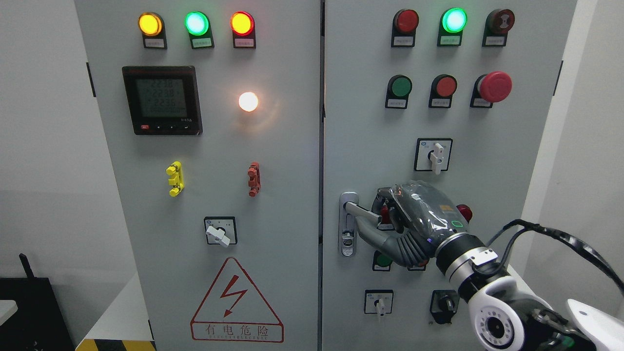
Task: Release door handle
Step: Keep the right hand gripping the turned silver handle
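Right hand clasped on the cabinet's door handle; the release is not yet done.

The fingers of the right hand are curled round the outer end of the door handle, with the thumb lying under the lever, so the grip looks closed on it, though the back of the hand hides the exact contact. The handle is a silver lever that juts rightward from its upright lock plate at the left edge of the right cabinet door, just beside the seam between the two doors. That seam looks narrow and even, so the door appears shut. What remains, by my reading, is the whole step: open the fingers and draw the hand clear. The left hand is out of view.
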